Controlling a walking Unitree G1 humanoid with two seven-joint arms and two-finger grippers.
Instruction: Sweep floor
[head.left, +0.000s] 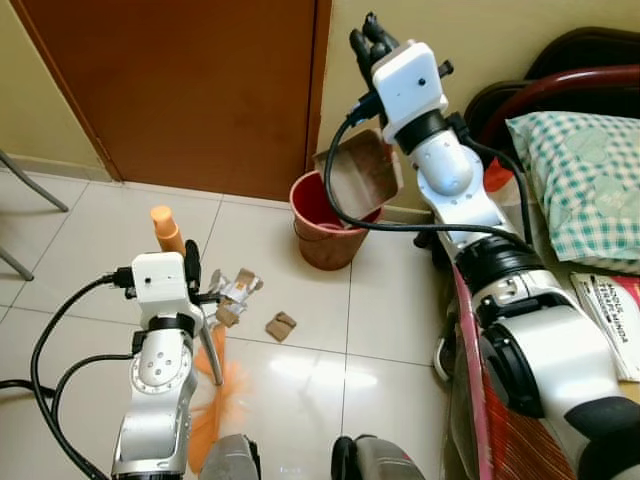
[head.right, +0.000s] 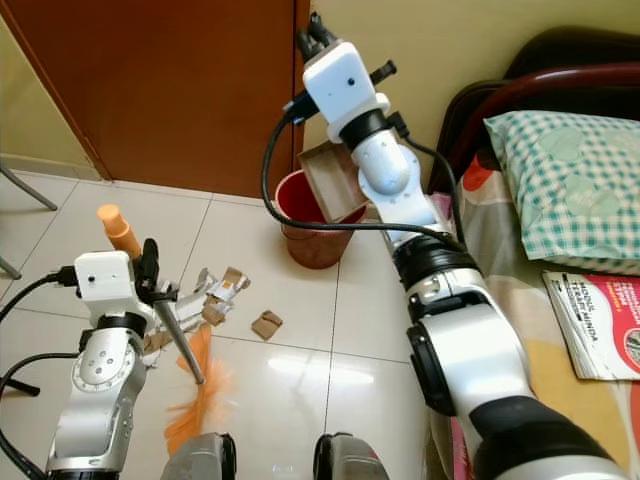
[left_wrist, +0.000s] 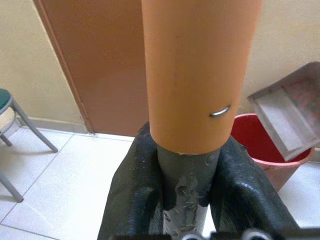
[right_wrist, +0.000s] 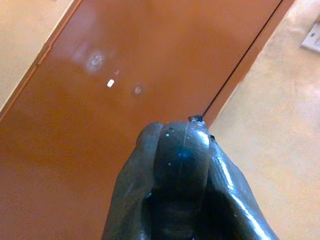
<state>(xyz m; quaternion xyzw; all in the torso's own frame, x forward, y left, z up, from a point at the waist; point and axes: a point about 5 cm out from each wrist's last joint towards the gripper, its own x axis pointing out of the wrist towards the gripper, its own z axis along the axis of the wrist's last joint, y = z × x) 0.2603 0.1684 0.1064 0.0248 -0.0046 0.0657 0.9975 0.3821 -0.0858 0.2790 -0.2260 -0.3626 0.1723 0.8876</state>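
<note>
White floor tiles (head.left: 90, 230); left hand (head.left: 193, 280) clamped the broom (head.left: 215, 395) low. Right hand (head.left: 372, 45) raised, closed on dustpan (head.left: 360, 172) tipped over the red bin (head.left: 325, 235).

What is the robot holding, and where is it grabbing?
The left end effector grips the broom on its grey shaft under the orange handle; the right end effector holds the dustpan by its handle.

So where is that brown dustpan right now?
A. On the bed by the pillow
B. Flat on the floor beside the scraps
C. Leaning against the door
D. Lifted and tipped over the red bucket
D: the right gripper is raised near the door frame, and the dustpan hangs below it, tilted over the rim of the red bucket, well above the cardboard scraps on the tiles.
</note>
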